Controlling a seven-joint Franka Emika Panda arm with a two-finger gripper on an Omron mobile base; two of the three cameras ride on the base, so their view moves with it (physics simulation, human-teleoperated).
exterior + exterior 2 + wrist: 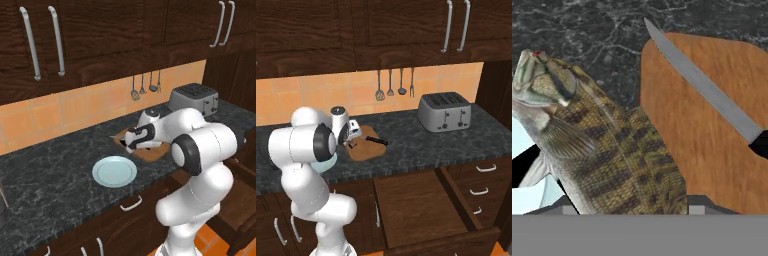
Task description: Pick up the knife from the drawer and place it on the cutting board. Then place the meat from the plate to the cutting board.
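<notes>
Jaws holding meat (607, 150), fish-shaped, above worktop (55, 185) at cutting board (712, 145) edge. Knife (704, 90) already on board. Judgement: set meat on bare wood clear of blade, then release.

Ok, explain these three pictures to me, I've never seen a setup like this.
It is a white robot arm in a simulated kitchen. Two pictures come from cameras on its base, behind it to the left and right; the third looks along its hand. On the dark counter lie an empty pale blue plate, a wooden cutting board with the knife on it, and a toaster. The drawer below stands open. The gripper holds the meat, a fish, between its fingers beside the board's edge.
</notes>
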